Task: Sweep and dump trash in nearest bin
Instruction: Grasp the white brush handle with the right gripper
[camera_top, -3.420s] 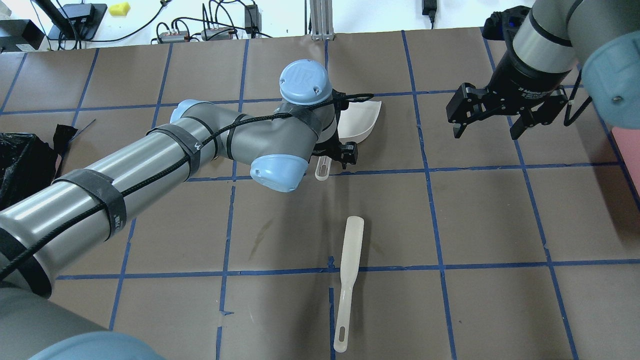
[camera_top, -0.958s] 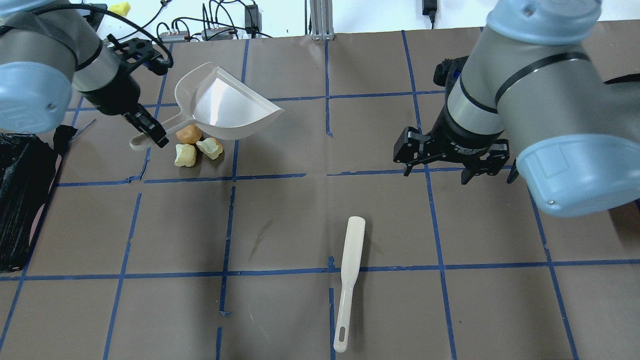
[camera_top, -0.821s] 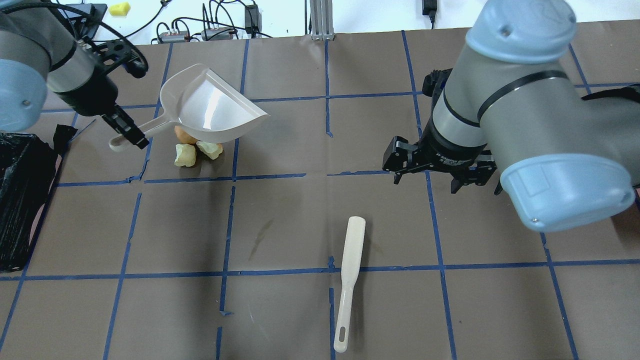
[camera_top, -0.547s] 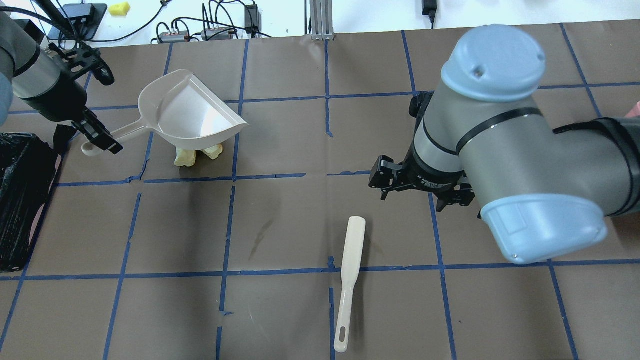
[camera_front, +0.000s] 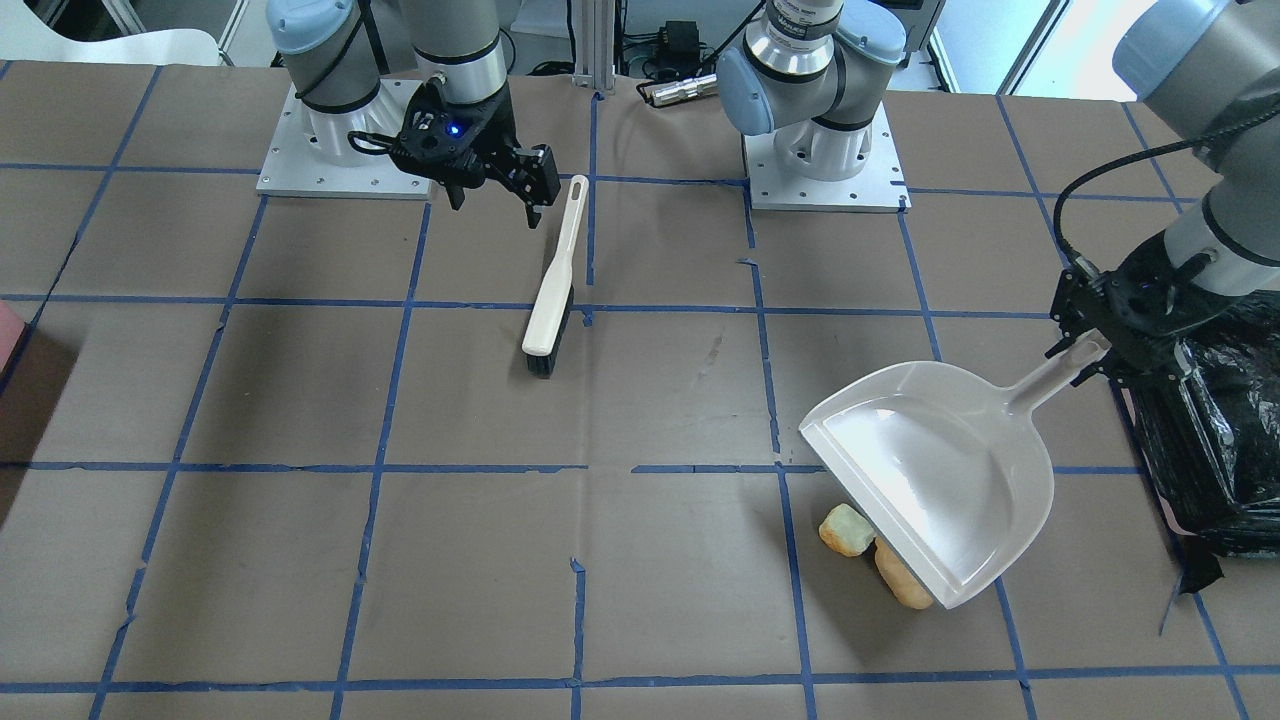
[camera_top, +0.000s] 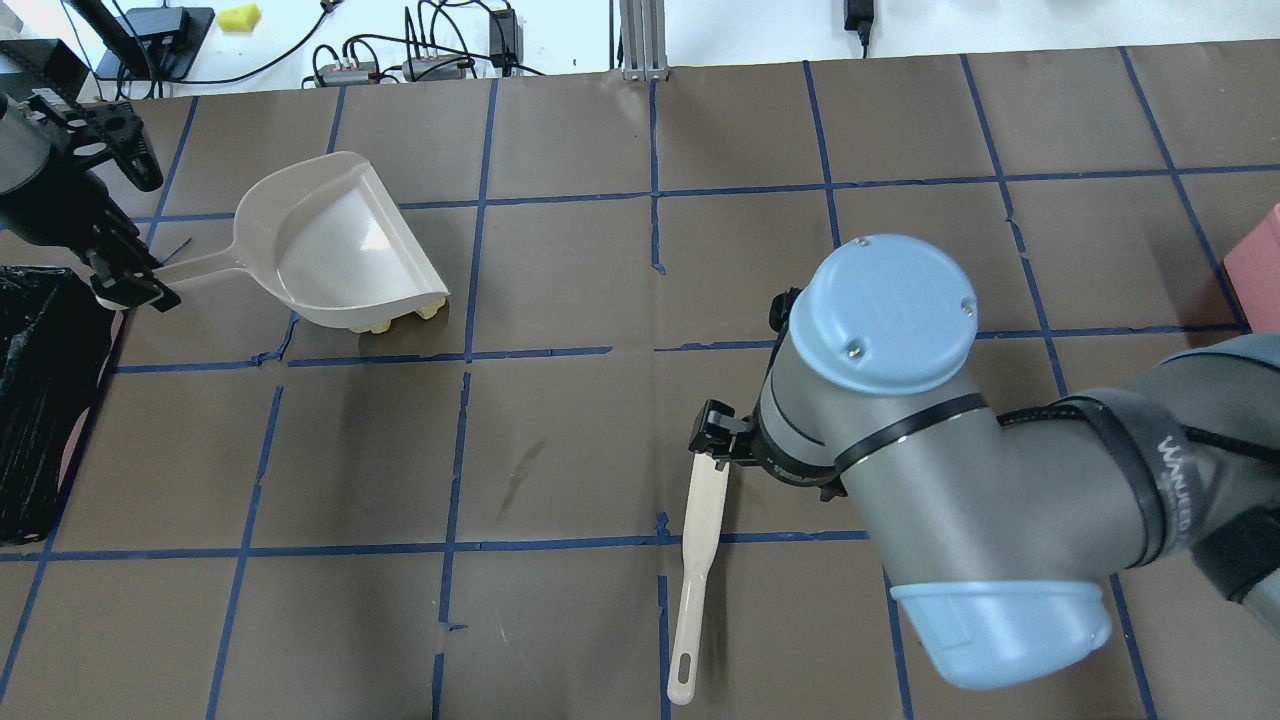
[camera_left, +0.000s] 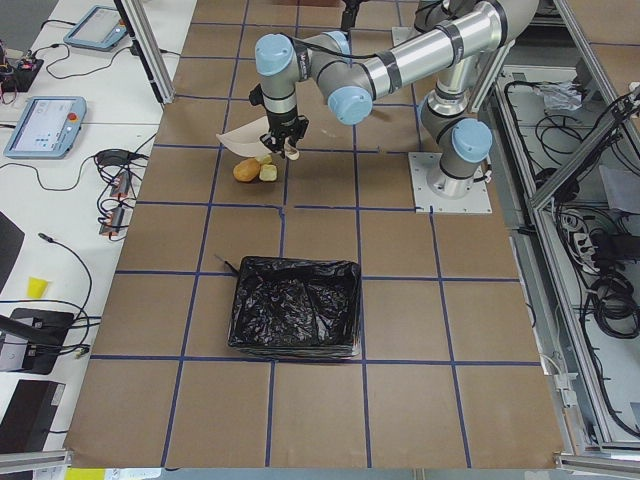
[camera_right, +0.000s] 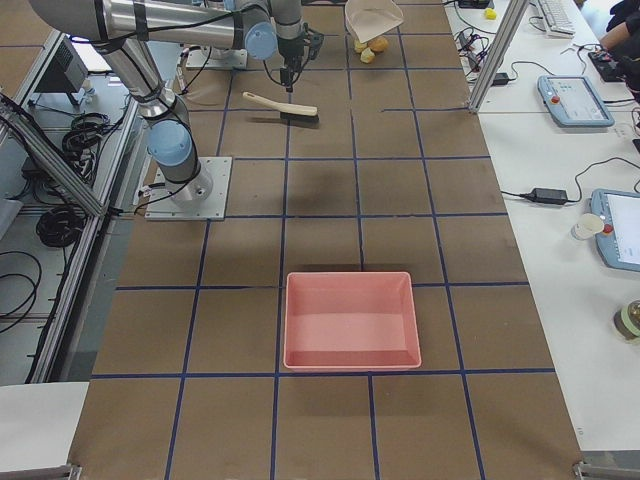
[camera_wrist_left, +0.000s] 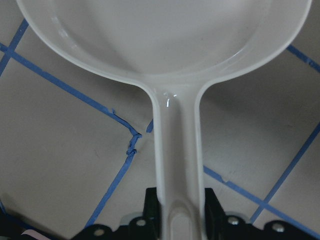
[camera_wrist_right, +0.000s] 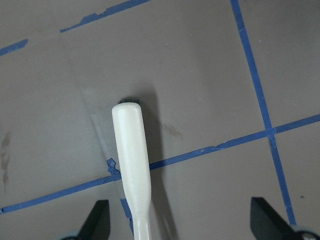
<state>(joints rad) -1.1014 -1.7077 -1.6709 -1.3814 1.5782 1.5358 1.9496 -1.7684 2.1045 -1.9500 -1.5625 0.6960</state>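
My left gripper (camera_top: 125, 285) is shut on the handle of the white dustpan (camera_top: 335, 245), seen close in the left wrist view (camera_wrist_left: 177, 150). The pan sits over the trash. Two cream chunks (camera_top: 375, 322) peek out under its lip. The front view shows the orange-brown lump (camera_front: 903, 585) and one cream chunk (camera_front: 846, 528) beside the pan (camera_front: 940, 480). The black-lined bin (camera_top: 40, 400) is just left of my left gripper (camera_front: 1085, 350). My right gripper (camera_front: 493, 208) is open above the handle of the white brush (camera_top: 697, 560). The brush (camera_wrist_right: 132, 160) lies nearer one finger.
A pink tray (camera_right: 350, 320) stands at the table's right end, its corner showing in the overhead view (camera_top: 1262, 265). Cables and power bricks (camera_top: 420, 60) lie beyond the far table edge. The right arm's elbow (camera_top: 890, 310) covers the gripper from above.
My left gripper carried the dustpan left, over the trash and toward the bin, hiding the orange lump from above. My right gripper moved from the mid-right table down to the brush's head end.
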